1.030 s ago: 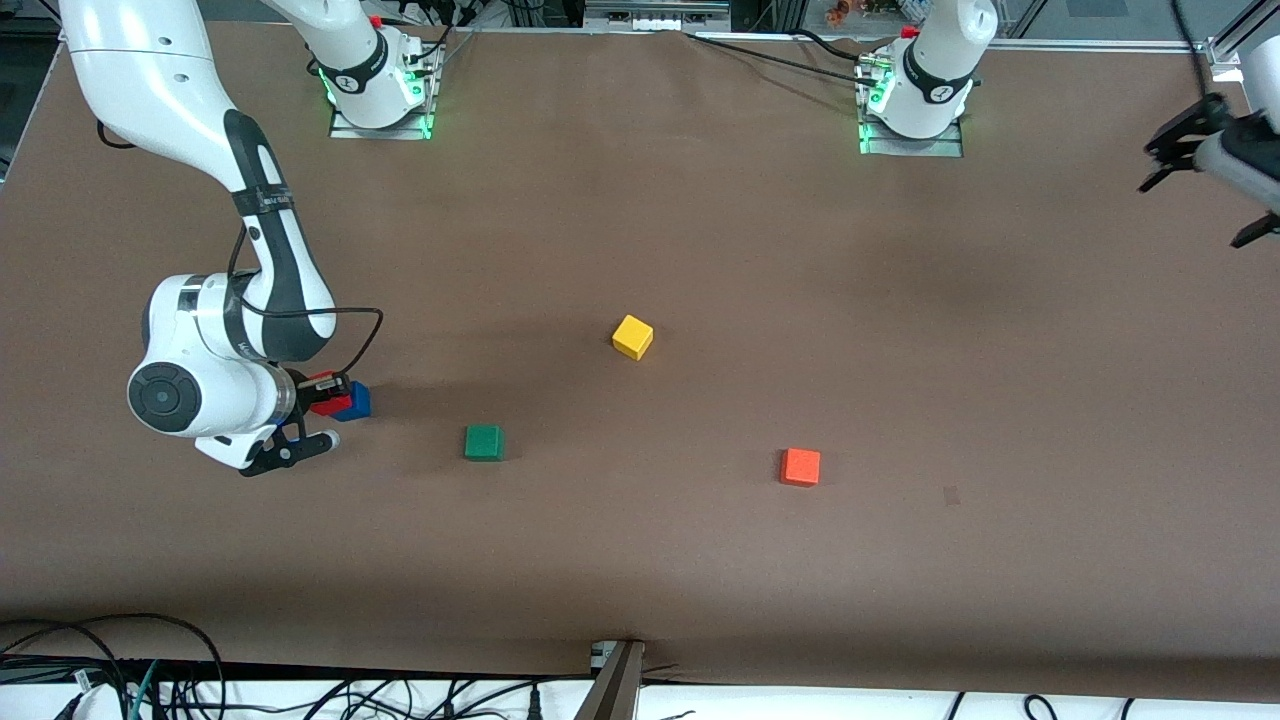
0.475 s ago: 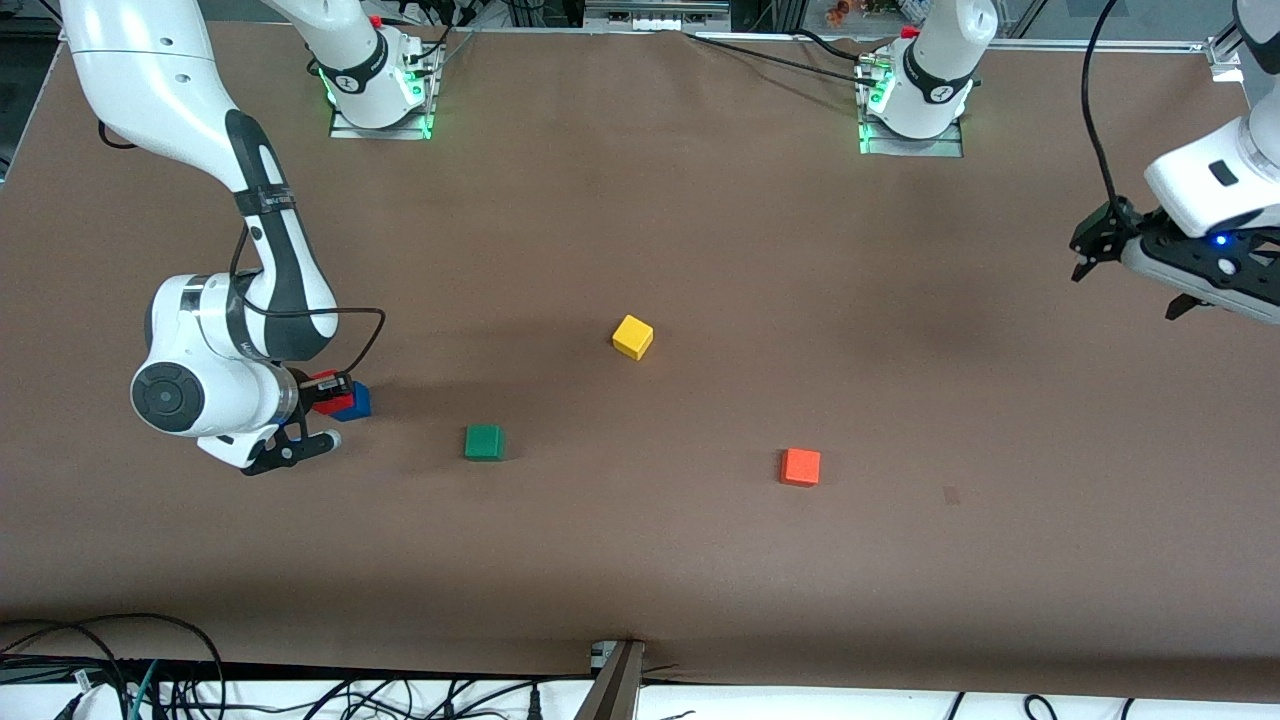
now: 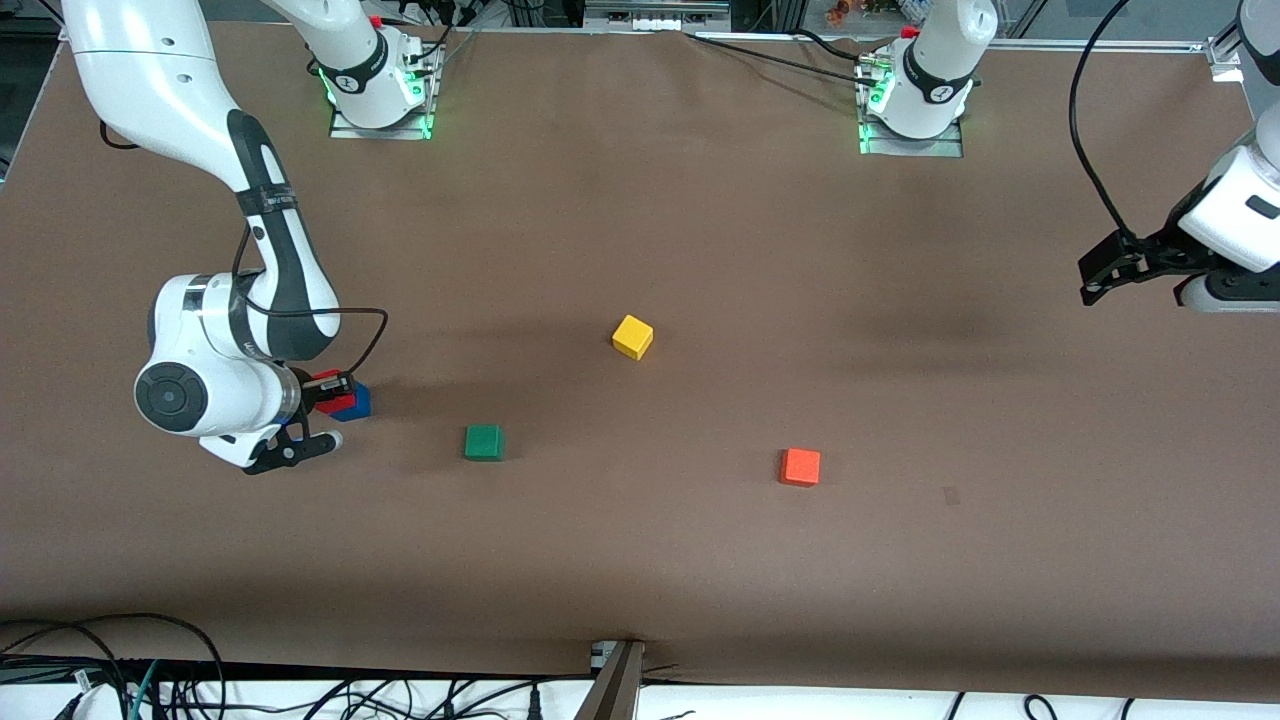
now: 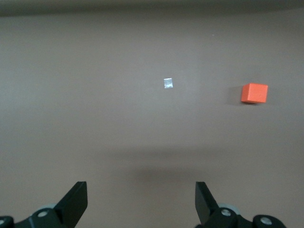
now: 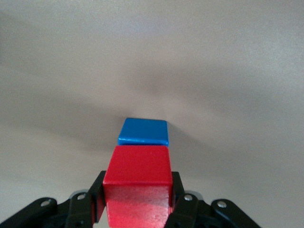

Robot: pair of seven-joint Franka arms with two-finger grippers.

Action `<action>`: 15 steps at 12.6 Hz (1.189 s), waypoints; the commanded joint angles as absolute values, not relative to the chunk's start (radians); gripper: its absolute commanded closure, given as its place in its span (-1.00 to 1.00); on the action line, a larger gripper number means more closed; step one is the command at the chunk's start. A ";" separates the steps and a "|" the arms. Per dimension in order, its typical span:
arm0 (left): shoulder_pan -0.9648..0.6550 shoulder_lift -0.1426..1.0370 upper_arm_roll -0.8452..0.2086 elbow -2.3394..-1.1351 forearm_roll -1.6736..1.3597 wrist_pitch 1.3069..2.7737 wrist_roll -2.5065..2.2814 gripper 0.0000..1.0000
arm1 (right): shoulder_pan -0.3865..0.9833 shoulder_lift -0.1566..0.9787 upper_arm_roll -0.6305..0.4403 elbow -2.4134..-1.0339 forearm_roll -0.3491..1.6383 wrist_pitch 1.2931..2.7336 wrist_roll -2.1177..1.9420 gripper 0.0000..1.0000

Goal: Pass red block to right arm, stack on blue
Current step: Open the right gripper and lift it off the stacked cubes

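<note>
My right gripper (image 3: 333, 392) is shut on the red block (image 3: 327, 397), which fills the space between its fingers (image 5: 98, 197) in the right wrist view (image 5: 137, 183). The blue cube (image 3: 356, 403) sits on the table at the right arm's end, right beside and partly under the red block; it also shows in the right wrist view (image 5: 143, 131). I cannot tell whether the two touch. My left gripper (image 3: 1097, 270) hangs open and empty over the table's left-arm end, and its own wrist view (image 4: 141, 192) shows only bare table between its fingers.
A green cube (image 3: 484, 442) lies near the blue one toward the middle. A yellow cube (image 3: 632, 336) sits mid-table. An orange cube (image 3: 800, 466) lies nearer the camera and shows in the left wrist view (image 4: 254, 93). Cables run along the table's front edge.
The left arm has swung in from the table's left-arm edge and turned its wrist, its gripper moving lower in the view. The right gripper with the red block has barely moved.
</note>
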State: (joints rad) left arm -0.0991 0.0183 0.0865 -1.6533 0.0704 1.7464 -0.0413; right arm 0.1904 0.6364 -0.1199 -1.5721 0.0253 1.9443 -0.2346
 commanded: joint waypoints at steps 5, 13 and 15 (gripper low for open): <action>-0.084 -0.040 0.081 -1.606 0.044 1.631 -0.051 -1.00 | 0.190 0.609 -0.115 -1.565 0.029 1.945 -0.224 -1.00; -0.084 -0.029 0.077 -1.551 0.026 1.618 -0.052 -1.00 | 0.180 0.509 -0.130 -1.335 0.026 1.705 -0.238 -1.00; -0.084 -0.029 0.075 -1.523 -0.035 1.594 -0.054 -1.00 | 0.179 0.465 -0.146 -1.293 0.025 1.593 -0.236 -1.00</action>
State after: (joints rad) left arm -0.0834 -0.0354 0.0759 -1.5775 0.0148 1.6338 -0.0478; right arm 0.1857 0.4977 -0.1376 -1.3404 0.0252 1.6886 -0.2329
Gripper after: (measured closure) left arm 0.000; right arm 0.000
